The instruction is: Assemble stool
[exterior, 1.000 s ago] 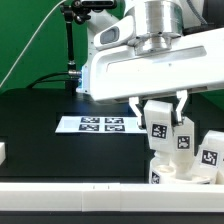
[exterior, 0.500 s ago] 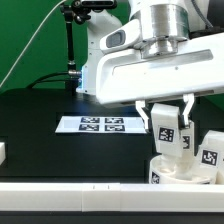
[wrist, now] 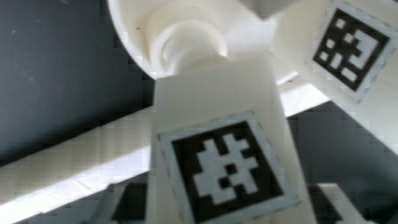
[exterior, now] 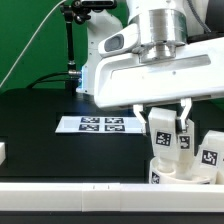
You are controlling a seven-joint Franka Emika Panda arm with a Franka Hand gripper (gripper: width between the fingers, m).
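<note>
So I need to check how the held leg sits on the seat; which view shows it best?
The exterior view: the leg stands upright in the gripper over the seat. The wrist view shows the leg's tagged face, close up.

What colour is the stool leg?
White, with black-and-white square tags; the leg shows best in the wrist view.

A white tagged leg (exterior: 164,128) stands upright on the round seat (exterior: 178,167), another leg (exterior: 209,153) beside it.
</note>
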